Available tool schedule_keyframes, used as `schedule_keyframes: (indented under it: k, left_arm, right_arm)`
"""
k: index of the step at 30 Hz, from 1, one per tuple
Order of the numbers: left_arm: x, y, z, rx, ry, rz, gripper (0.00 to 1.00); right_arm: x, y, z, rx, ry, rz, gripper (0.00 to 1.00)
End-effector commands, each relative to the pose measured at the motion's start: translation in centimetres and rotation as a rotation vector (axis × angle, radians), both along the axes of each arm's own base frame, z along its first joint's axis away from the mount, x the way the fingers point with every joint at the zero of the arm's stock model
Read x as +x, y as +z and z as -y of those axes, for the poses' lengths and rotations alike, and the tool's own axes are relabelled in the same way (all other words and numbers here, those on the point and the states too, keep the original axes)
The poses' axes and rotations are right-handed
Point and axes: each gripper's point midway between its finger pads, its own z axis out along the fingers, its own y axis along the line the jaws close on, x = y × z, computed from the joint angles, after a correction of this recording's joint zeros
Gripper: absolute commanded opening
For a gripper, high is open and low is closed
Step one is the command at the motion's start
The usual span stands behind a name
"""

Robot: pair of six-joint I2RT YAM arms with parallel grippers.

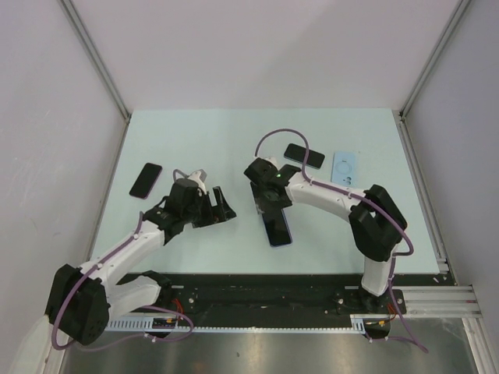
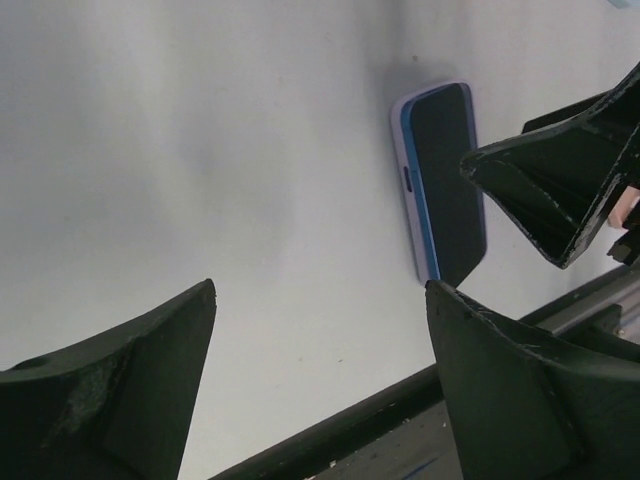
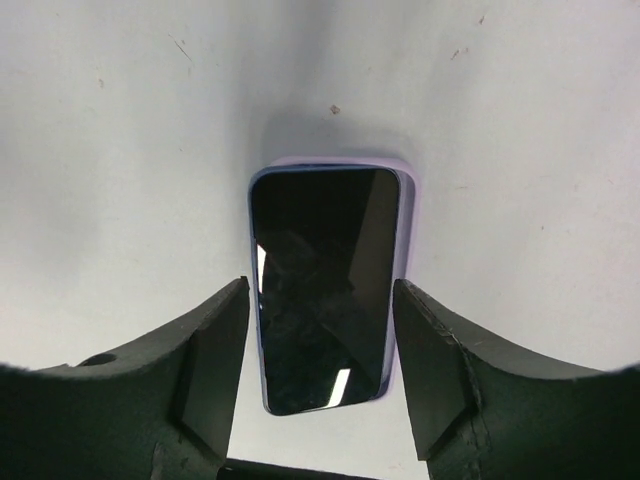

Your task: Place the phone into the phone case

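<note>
- White walls [image 1: 273, 54] close in a pale, smooth table [image 1: 234, 140]
- Left gripper [image 1: 222, 204] gapes wide and empty, near the phone
- Right gripper [image 3: 320, 290] straddles the phone, jaws apart, not clamped
- Phone [image 3: 322, 250] lies flat mid-table, askew on the lilac phone case [image 3: 404, 225], not yet seated in it; stiff, glassy, likely slippery, best taken by its long edges

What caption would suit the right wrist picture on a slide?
Open right gripper poised over the phone, lying on its lilac case on the table.
</note>
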Motion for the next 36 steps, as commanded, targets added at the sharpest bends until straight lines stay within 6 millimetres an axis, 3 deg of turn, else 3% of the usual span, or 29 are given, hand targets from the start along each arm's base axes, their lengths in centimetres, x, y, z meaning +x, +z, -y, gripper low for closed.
schedule_keyframes:
  k: [1,2,4,6,7,8,10,11,13,14,17,21,27,36]
  left_arm:
    - [1.0,1.2,2.3,-0.101,-0.077,0.038,0.87]
    - [0.9,1.3,2.9,-0.123,-0.102,0.034,0.82]
    - [1.3,1.3,3.9,-0.135,-0.127,0.032,0.77]
    - [1.7,1.1,5.1,-0.134,-0.154,0.025,0.64]
    - [1.8,0.8,5.5,-0.126,-0.171,0.023,0.56]
    - [2.4,1.0,5.8,-0.11,-0.172,0.038,0.43]
    - [2.2,-0.7,6.7,-0.066,-0.202,-0.009,0.29]
    - [2.6,-0.4,7.3,-0.064,-0.208,-0.003,0.19]
    - [2.2,-1.8,8.5,-0.042,-0.236,-0.046,0.07]
    - [2.5,-1.5,9.2,-0.045,-0.246,-0.04,0.0]
    - [2.3,-2.0,11.2,-0.026,-0.284,-0.051,0.0]
    - [1.9,-2.9,12.9,-0.012,-0.309,-0.076,0.0]
    - [1.8,-4.8,13.4,0.014,-0.306,-0.124,0.0]
    - [1.7,-5.6,14.1,0.029,-0.308,-0.121,0.0]
  right_arm:
    - [0.0,1.1,0.7,0.128,0.016,-0.024,0.62]
    - [0.1,1.7,1.1,0.158,0.012,-0.016,0.61]
    - [0.1,1.1,2.3,0.187,0.008,-0.04,0.58]
    - [-0.5,0.4,2.8,0.232,0.014,-0.08,0.49]
    - [-0.1,0.2,3.6,0.237,-0.01,-0.082,0.45]
    - [0.0,0.0,4.1,0.232,-0.031,-0.08,0.34]
    - [0.2,-0.7,5.6,0.205,-0.068,-0.08,0.27]
    - [0.2,-1.0,5.9,0.194,-0.078,-0.082,0.22]
    - [0.4,-1.8,6.9,0.141,-0.099,-0.078,0.19]
    - [0.4,-2.2,7.2,0.121,-0.106,-0.08,0.17]
    - [0.4,-3.4,8.5,0.07,-0.136,-0.082,0.14]
    - [0.2,-4.3,8.4,0.097,-0.137,-0.094,0.12]
    - [-0.5,-5.7,7.8,0.137,-0.131,-0.122,0.11]
    - [-1.4,-6.6,6.2,0.153,-0.12,-0.138,0.1]
